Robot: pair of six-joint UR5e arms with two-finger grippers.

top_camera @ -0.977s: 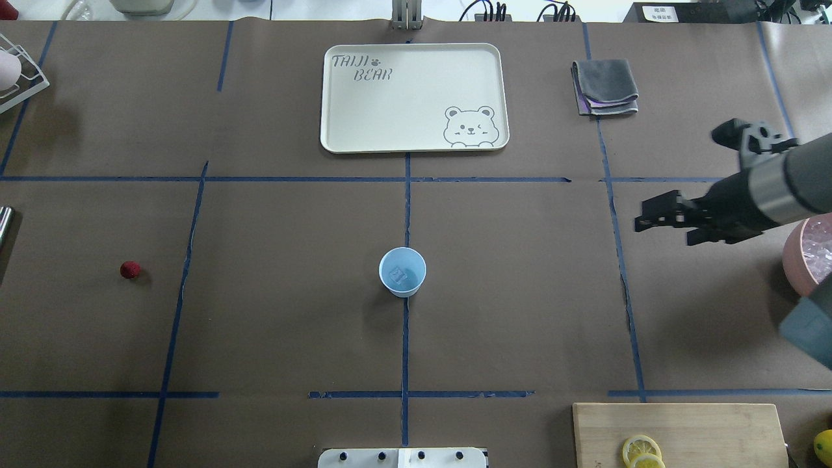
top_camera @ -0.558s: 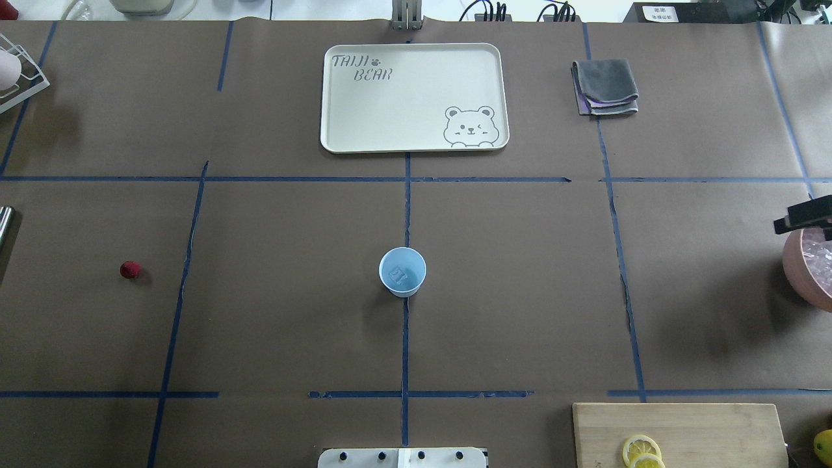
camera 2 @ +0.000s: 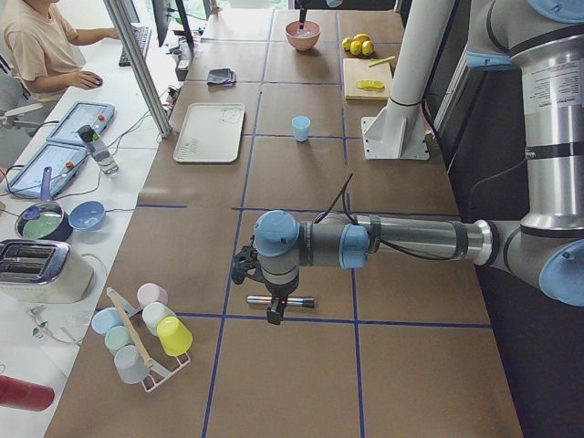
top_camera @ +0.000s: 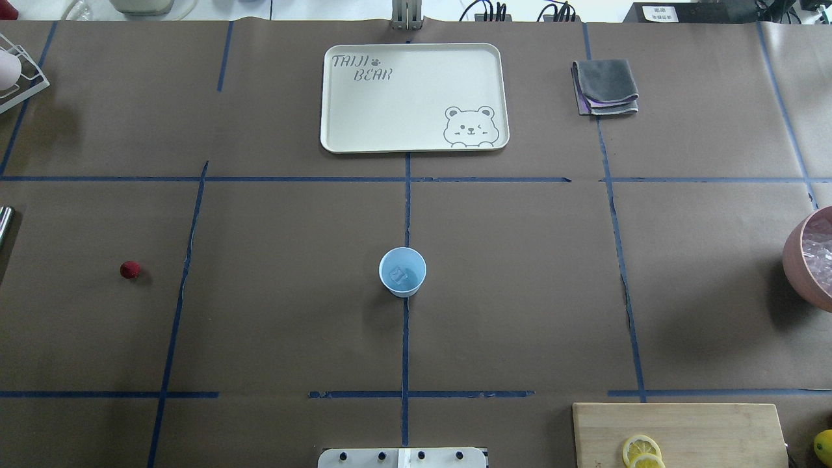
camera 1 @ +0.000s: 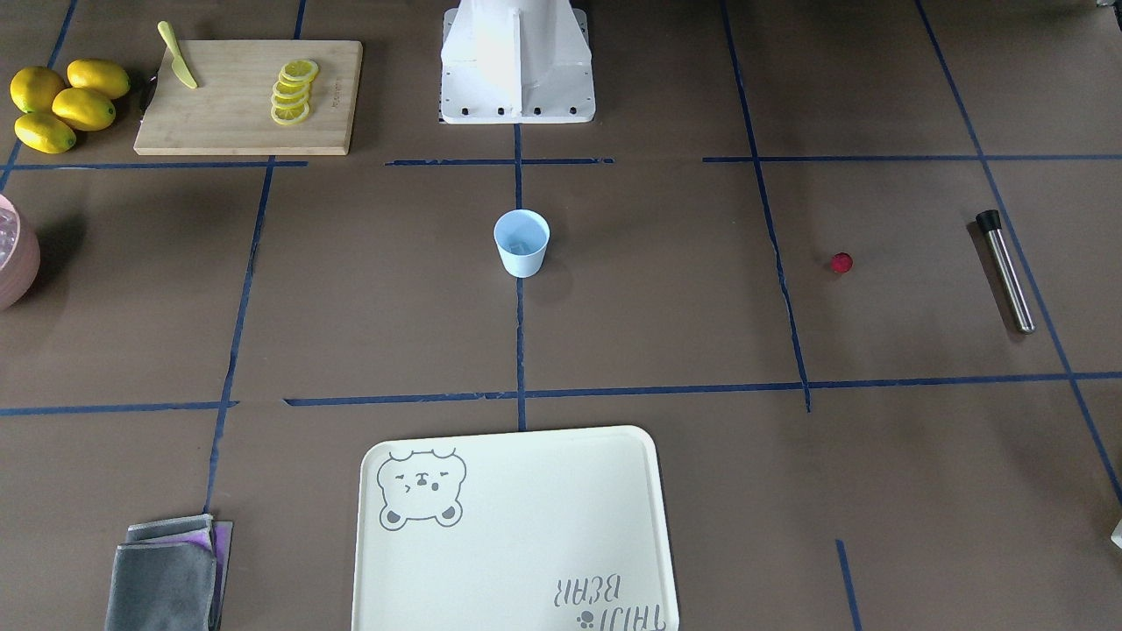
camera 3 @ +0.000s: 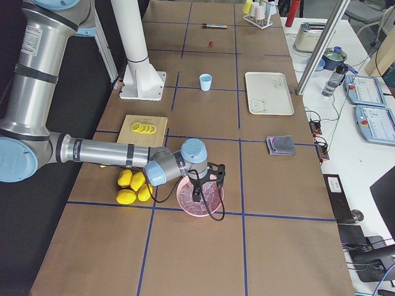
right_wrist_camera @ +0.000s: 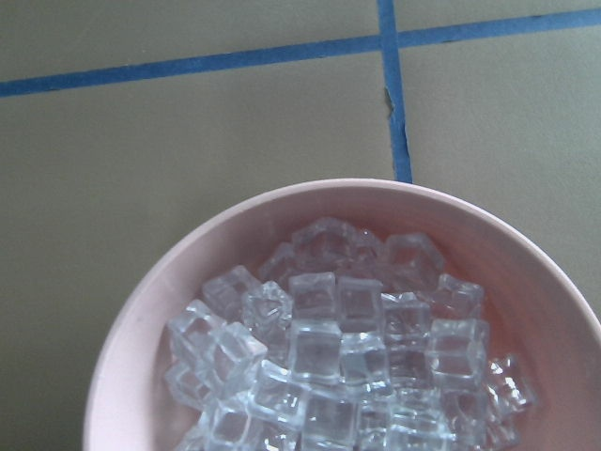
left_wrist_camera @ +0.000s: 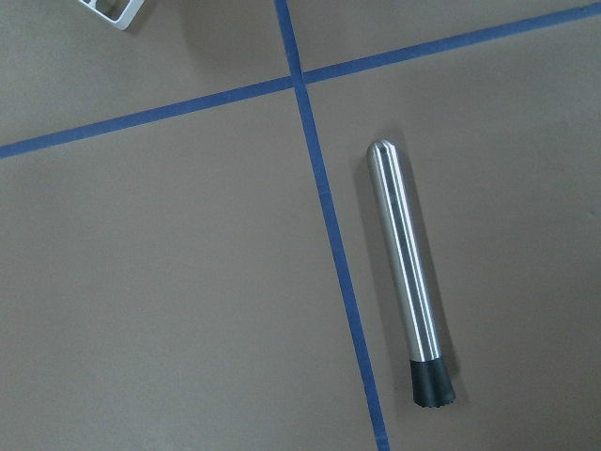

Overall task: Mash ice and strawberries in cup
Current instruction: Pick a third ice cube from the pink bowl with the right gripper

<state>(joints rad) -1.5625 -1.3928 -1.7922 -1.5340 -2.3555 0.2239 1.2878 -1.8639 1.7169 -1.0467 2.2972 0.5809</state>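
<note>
1. The left gripper (camera 2: 272, 313) hangs over a steel rod (left_wrist_camera: 406, 272) at the table's left end. The right gripper (camera 3: 197, 196) hangs over the pink bowl (right_wrist_camera: 160, 291) of ice (right_wrist_camera: 338, 348) at the right end.
2. The cup (top_camera: 402, 272) stands upright at mid-table with one ice piece inside and open room on every side. The tray (top_camera: 416, 97) is well apart.
3. The strawberry (top_camera: 130, 270) lies on the table, well to the left of the cup.
4. Surface: brown paper with blue tape lines.
5. Finger spread of either gripper: wide open.
</note>
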